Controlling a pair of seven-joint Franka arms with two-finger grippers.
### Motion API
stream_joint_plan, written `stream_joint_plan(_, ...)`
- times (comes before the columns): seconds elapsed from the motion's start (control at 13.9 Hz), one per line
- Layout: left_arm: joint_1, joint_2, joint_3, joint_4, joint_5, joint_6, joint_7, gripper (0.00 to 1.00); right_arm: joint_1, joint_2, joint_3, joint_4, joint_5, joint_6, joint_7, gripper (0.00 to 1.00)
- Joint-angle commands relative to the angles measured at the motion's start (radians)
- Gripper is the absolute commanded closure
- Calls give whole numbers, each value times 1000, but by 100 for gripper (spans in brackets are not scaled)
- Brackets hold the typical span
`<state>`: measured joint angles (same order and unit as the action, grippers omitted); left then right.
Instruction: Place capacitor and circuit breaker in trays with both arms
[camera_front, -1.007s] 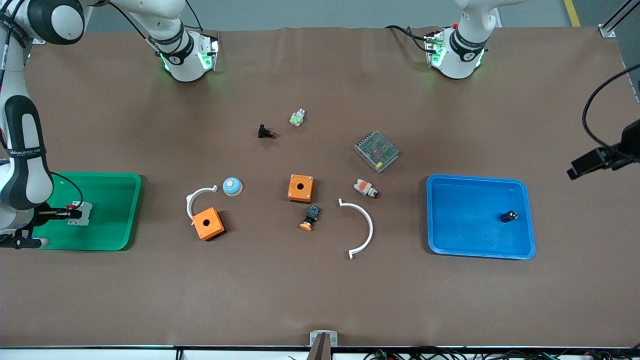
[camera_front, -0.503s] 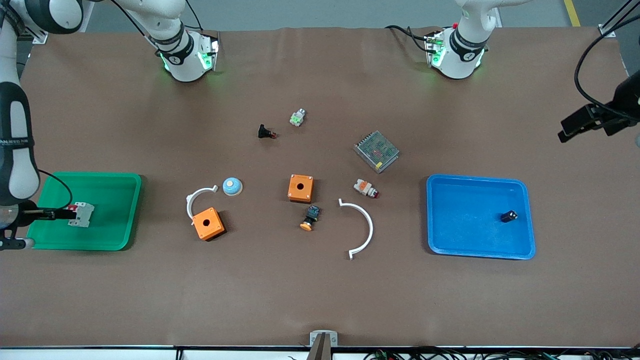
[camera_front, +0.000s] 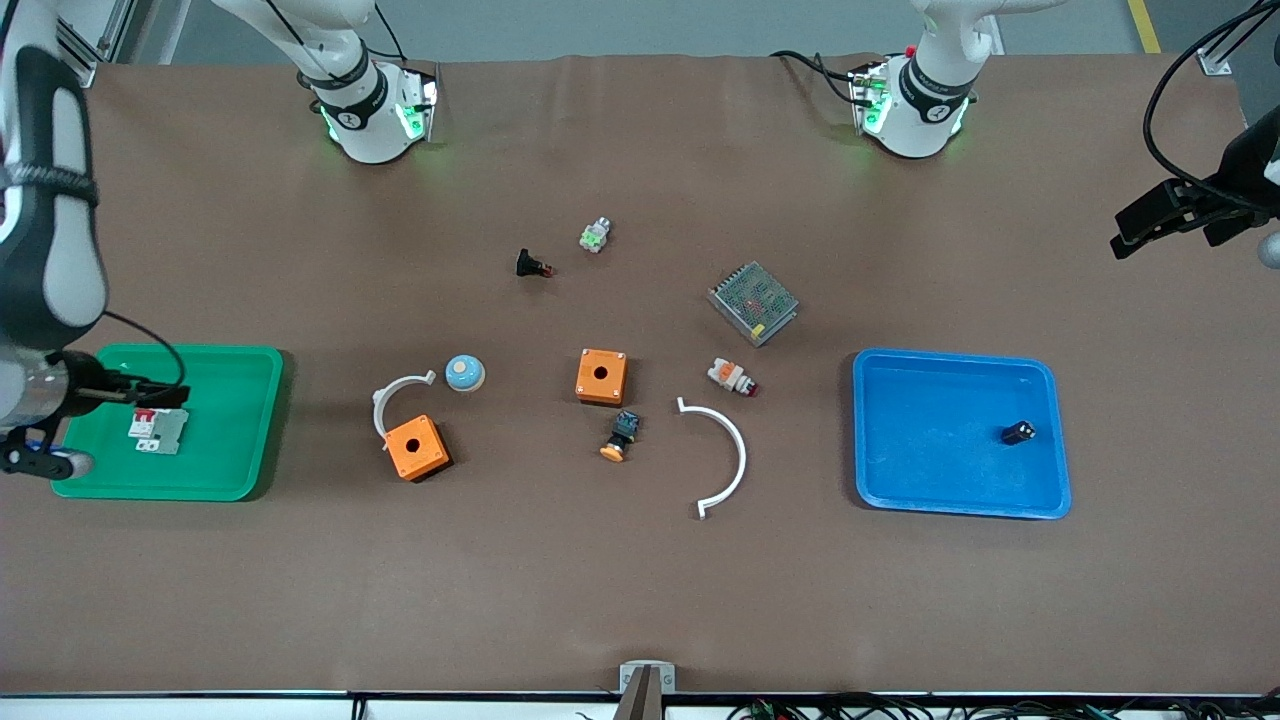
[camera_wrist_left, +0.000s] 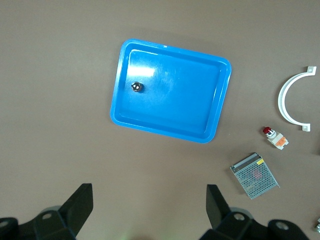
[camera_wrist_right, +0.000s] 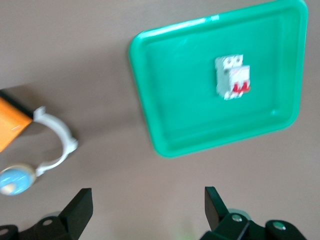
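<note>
Resting placed: capacitor in blue tray, circuit breaker in green tray; left hand, right hand spread wide, empty; nothing left

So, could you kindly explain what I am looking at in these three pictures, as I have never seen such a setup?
Two white robot arms work at a brown table. One picture looks down from a high camera facing them; the other two come from cameras on each arm's wrist. The small white-and-grey circuit breaker with red levers lies in the green tray, and the tiny black capacitor lies in the blue tray. Spare parts lie between the trays, including two orange boxes. The right hand over the green tray's edge and the left hand past the blue tray are open, holding nothing.
</note>
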<state>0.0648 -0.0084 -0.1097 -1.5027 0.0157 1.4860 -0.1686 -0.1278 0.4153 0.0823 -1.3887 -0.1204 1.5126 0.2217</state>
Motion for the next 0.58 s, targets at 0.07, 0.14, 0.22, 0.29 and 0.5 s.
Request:
stream_joint_plan(0.07,-3,-13,4,-16,20,-13,27,0,94,-143,-10,-38,11,-75,74,1)
stream_joint_plan(0.14,-2,-13,4,-16,18,-23,27,0,100,-183,-9,-41,31,-87,70,1)
stream_joint_plan(0.22,-2,-13,4,-16,18,-24,27,0,103,-235,-10,-70,57,-91,59,0)
stream_joint_plan(0.29,-3,-13,4,-17,18,-24,27,0,105,-298,-9,-116,62,-78,58,0)
stream_joint_plan(0.5,-2,-31,2,-43,7,-26,27,0,111,-383,-16,-161,62,-42,-46,0)
